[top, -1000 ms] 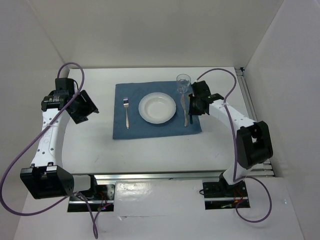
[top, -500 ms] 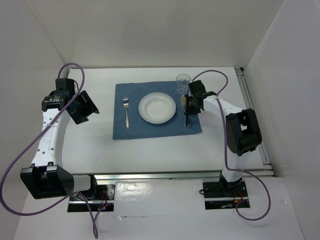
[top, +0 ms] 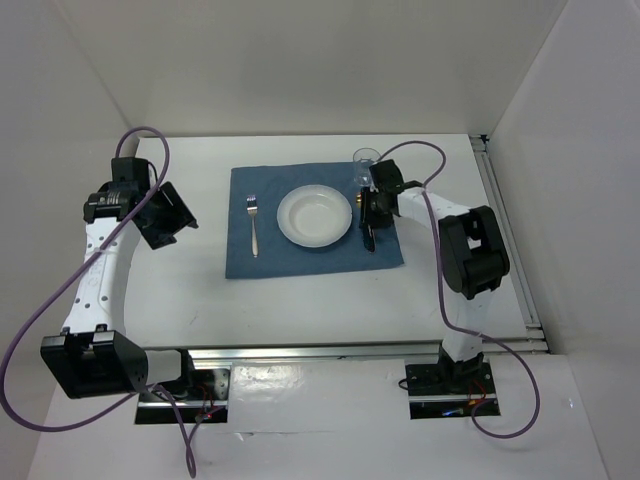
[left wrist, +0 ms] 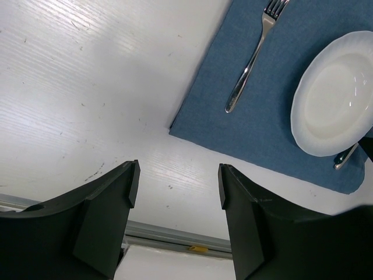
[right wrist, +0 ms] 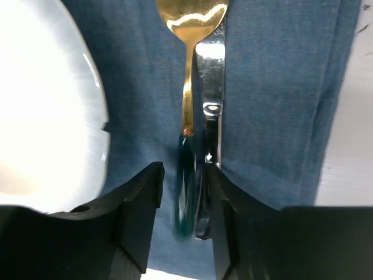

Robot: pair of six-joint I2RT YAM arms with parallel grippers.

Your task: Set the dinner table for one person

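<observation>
Fingers [right wrist: 137, 221] of your right gripper [right wrist: 184, 172] stand apart, straddling two cutlery handles and clamping nothing that shows. The left gripper [left wrist: 178, 175] is also spread and empty. Dinner table [top: 300, 310] lies under everything, ahead of both bases, with the blue cloth [top: 300, 262] on its middle and the plate [top: 315, 216] mid-cloth. Knife [right wrist: 213, 76] and gold spoon [right wrist: 191, 17] lie side by side just right of the plate. Step looks like releasing the spoon. Next you lift straight up without nudging the knife. Right arm reaches forward-left with the wrist pitched down. Left arm hangs over bare table, well left of the cloth.
</observation>
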